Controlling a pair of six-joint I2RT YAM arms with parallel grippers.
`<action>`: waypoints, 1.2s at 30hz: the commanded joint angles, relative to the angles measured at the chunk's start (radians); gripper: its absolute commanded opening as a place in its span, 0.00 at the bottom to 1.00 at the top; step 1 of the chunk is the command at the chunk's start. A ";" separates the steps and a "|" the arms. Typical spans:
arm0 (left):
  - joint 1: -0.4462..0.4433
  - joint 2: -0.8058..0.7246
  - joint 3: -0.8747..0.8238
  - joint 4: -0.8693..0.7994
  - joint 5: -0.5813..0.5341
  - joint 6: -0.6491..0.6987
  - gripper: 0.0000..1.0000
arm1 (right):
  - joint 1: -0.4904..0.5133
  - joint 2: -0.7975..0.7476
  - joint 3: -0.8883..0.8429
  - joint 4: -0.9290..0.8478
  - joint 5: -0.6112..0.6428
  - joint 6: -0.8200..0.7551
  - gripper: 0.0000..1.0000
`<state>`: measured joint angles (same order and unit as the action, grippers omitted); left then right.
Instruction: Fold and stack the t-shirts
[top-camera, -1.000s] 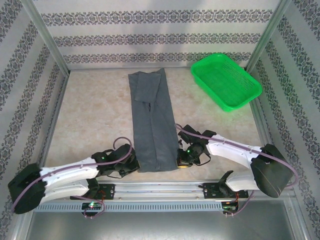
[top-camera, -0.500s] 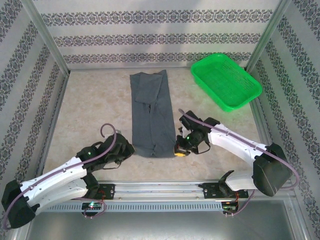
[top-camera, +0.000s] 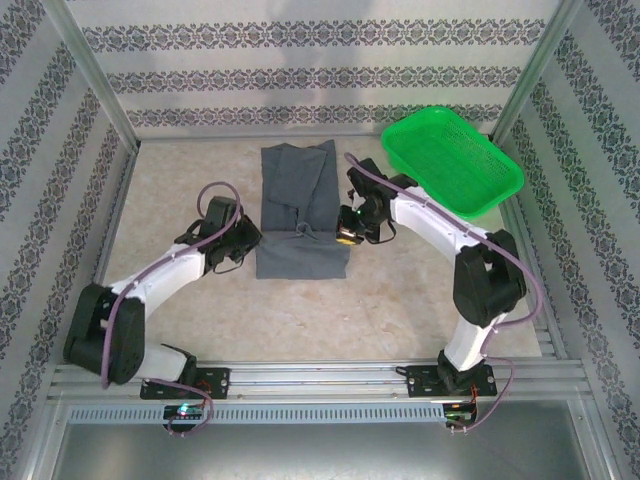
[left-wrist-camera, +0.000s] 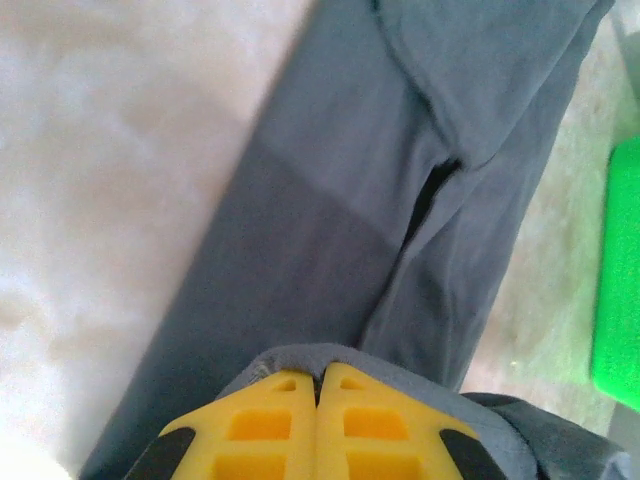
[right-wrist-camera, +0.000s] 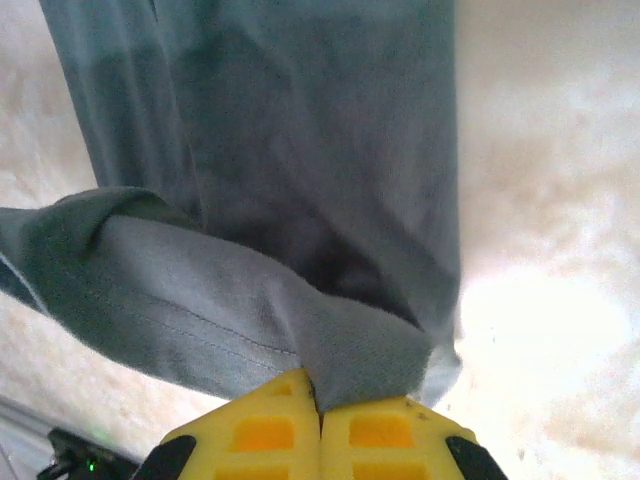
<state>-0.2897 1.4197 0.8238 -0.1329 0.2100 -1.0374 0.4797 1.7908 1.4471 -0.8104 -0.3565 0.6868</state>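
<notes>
Beige table (top-camera: 170, 190) lies bare left and near; the t-shirt (top-camera: 300, 190) sits mid-back, beside the green basket (top-camera: 452, 165). Left gripper (top-camera: 250, 240) and right gripper (top-camera: 346, 237) each clench 1 corner of its folded-over near hem.

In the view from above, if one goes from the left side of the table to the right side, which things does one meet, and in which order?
left gripper, shut on the shirt's edge → t-shirt → right gripper, also shut on it → green basket
</notes>
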 joint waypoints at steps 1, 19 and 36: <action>0.043 0.071 0.084 0.109 0.053 0.075 0.00 | -0.023 0.072 0.086 0.005 0.027 -0.031 0.00; 0.084 0.159 0.140 -0.009 0.049 0.112 0.57 | -0.091 0.187 0.230 0.026 0.058 -0.094 0.57; -0.007 0.119 -0.193 0.224 0.153 -0.163 0.53 | 0.020 0.058 -0.307 0.320 -0.055 0.171 0.56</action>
<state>-0.2832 1.4734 0.6117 -0.0494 0.3328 -1.1576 0.5014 1.8164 1.1496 -0.5552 -0.3862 0.7948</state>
